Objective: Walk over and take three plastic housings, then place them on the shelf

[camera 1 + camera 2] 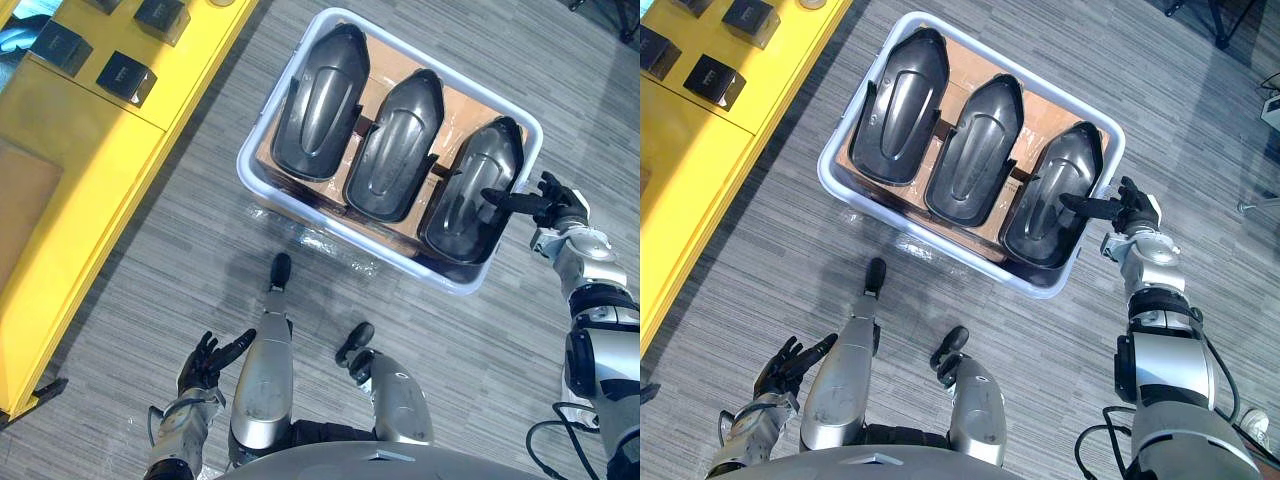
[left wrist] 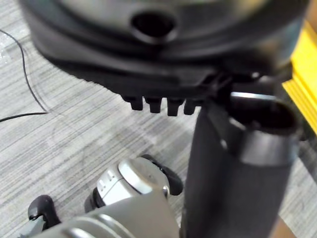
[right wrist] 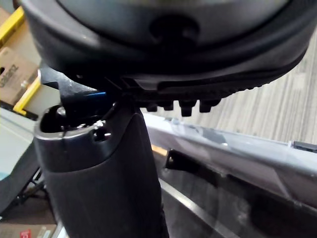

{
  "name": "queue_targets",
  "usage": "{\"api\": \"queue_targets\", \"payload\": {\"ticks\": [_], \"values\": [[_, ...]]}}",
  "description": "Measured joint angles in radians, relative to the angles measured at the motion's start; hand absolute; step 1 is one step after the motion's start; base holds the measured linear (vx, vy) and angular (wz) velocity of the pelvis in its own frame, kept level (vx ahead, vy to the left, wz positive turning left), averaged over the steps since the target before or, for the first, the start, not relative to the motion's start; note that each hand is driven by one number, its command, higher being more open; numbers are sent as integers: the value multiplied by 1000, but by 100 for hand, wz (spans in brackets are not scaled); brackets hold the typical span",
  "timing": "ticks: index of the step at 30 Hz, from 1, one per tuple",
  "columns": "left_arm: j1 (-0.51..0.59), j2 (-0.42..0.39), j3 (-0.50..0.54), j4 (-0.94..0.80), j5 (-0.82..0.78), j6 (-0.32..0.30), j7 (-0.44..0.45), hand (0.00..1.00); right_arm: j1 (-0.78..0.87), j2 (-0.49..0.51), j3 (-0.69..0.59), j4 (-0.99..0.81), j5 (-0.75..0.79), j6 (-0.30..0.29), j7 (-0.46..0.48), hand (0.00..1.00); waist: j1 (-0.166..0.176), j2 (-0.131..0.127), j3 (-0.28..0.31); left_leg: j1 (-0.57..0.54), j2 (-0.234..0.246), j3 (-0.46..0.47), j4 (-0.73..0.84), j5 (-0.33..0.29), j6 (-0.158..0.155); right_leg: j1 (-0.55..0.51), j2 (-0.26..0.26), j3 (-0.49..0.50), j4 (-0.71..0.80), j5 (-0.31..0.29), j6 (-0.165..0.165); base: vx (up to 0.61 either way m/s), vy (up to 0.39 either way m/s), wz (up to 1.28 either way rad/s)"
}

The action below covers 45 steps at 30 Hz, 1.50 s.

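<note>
**All three housings in the bin, both hands empty**

You are looking down on a white plastic bin (image 1: 300, 212) that stands on the grey floor (image 1: 150, 290). It is lined with brown cardboard (image 1: 455, 102). Three dark plastic housings lie in it side by side on that lining: the left housing (image 1: 322, 103), the middle housing (image 1: 393, 145) and the right housing (image 1: 470, 190). Each one touches or nearly touches its neighbour, and all point the same way.

Your right hand (image 1: 555, 205) is at the bin's right end, just outside the rim. Its fingers are spread and fairly straight, and it has hold of nothing. One dark digit reaches in over the rim and lies across the edge of the right housing. You cannot tell from these views whether it actually touches the plastic. In the right wrist view the bin's pale wall (image 3: 237, 148) and the dark inside show just past the thumb.

Your left hand (image 1: 205, 362) hangs low on your left, over the bare floor and well apart from the bin. Its fingers are loose and fanned out, and it holds nothing.

The yellow shelf (image 1: 90, 150) runs along your left, near the bin's left corner. Several small dark boxes (image 1: 125, 77) sit on its top.
</note>
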Motion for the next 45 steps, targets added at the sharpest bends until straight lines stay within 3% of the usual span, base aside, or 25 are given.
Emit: {"api": "queue_targets", "payload": {"ticks": [4, 5, 22, 30, 38, 43, 45], "values": [[-1, 1, 0, 0, 0, 0, 0, 100, -7, 0, 33, 0, -36, 0, 49, 100, 2, 0, 0, 0, 6, 0, 1, -1, -2, 0, 6, 1, 0, -1, -2, -41, -40, -1], [-1, 1, 0, 0, 0, 1, 1, 100, -7, 0, 39, 0, -70, 0, 59, 0, 2, 0, 0, 0, 8, -1, 0, -1, -2, 0, 8, 1, -1, -2, -4, -51, -46, 0], [-1, 4, 0, 12, -30, 5, 30, 100, 60, 13, 64, -6, -134, 13, 55, 0, 1, 3, -2, 39, 29, 12, -52, 23, -16, 1, 21, 18, 7, -9, -15, -13, -58, -3], [0, 4, 1, 13, -85, 8, 55, 100, 60, 17, 54, -56, -135, 27, 9, 0, 2, 6, -3, 69, 27, 19, -91, 36, -25, -2, 14, 26, 34, -26, -11, -37, -44, -1], [6, 2, 3, 15, -85, 9, 61, 100, 95, 21, 54, -130, -126, 56, -48, 0, -3, 11, -5, 76, 15, 24, -107, 53, -16, -24, -17, 32, 78, -45, -7, -1, -39, 1], [20, -7, 2, -5, -86, -34, 62, 100, 123, 40, 53, -189, -126, 42, -157, 0, -4, 11, -5, 114, 8, 36, -113, 50, -15, 1, -22, 45, 87, -54, -2, 0, -46, -5], [37, -22, 7, -64, -85, -66, 87, 100, 182, 50, 14, -320, -135, 27, -218, 0, -8, 12, -5, 131, 8, 41, -114, 46, -15, 14, -27, 49, 87, -55, -1, -9, -38, -5]]}}
